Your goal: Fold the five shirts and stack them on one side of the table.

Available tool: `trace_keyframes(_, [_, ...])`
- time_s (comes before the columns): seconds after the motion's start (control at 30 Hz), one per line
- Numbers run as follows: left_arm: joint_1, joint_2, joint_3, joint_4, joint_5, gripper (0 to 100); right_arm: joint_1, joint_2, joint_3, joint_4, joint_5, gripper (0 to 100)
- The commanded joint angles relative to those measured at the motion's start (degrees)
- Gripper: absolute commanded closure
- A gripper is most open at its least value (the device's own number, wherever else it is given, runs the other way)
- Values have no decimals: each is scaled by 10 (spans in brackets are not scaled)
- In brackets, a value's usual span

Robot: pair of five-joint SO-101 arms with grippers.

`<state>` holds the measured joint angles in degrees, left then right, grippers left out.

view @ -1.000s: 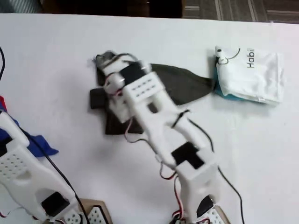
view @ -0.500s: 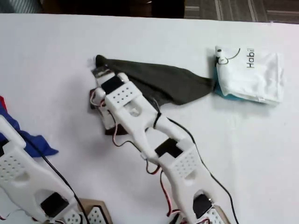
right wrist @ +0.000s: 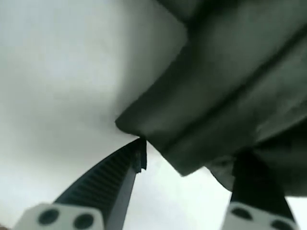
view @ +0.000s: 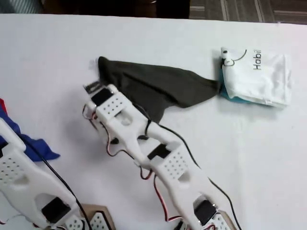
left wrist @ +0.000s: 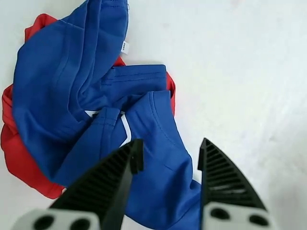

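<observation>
The right tool (right wrist: 192, 153) is held wide open, the dark shirt (right wrist: 230, 86) lying just beyond its jaws. Limp, light cloth, the shirt is best pinched at that doubled edge.

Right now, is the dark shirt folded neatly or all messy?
Messy, not folded. The dark shirt lies stretched out in a lopsided, wrinkled shape with ragged, pointed ends.

The white surface (view: 48, 43) is bright and evenly lit from above, with only soft, faint shadows beside the dark shirt (view: 163, 86). Around the blue shirt (left wrist: 72, 72) it almost glares. Under the right wrist it looks grey and dim.
</observation>
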<state>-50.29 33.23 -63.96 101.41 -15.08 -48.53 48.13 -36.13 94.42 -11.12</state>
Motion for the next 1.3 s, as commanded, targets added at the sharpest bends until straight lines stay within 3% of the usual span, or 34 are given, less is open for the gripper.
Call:
trace_keyframes(0.0, [-6, -8, -22, 4, -4, 790, 0, 7, -25, 8, -5, 721])
trace_keyframes(0.2, [-6, -8, -22, 4, -4, 790, 38, -7, -42, 9, 3, 974])
trace_keyframes(0.23, [-6, -8, -22, 4, -4, 790, 47, -10, -47, 9, 20, 981])
trace_keyframes(0.33, [-5, -8, -22, 4, -4, 790, 70, -22, -69, 32, 63, 937])
trace_keyframes(0.67, [-4, -8, -22, 4, -3, 790, 134, -38, -92, 61, 66, 771])
trace_keyframes(0.97, [-4, -8, -22, 4, -3, 790, 129, -39, -92, 62, 67, 769])
trace_keyframes(1.27, [-5, -8, -22, 5, -4, 790, 75, -108, -92, 65, 131, 769])
